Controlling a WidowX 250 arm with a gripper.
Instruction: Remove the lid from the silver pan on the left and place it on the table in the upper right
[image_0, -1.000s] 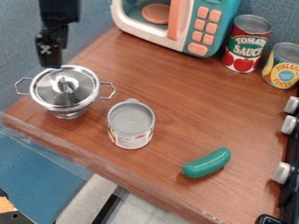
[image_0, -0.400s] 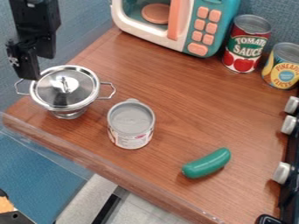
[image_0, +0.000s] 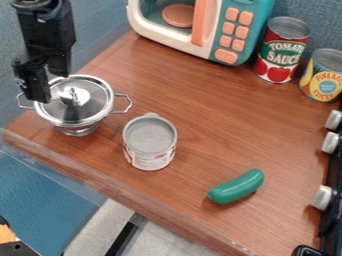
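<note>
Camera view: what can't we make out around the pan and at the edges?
- Pan inside: camera view, hidden by lid.
- Lid's left rim: camera view, partly behind gripper.
- Whether gripper touches lid: camera view, single angle can't settle it.
- Microwave top: camera view, cut off by top edge.
- Black item: camera view, cut off by bottom edge.

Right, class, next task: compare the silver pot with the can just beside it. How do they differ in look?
The silver pot has a wire handle on each side, while the can has none. The pot is shiny metal, whereas the can has a printed label. The pot wears a lid with a raised grip; the can's top is flat. Both are round and stand on the table.
</note>
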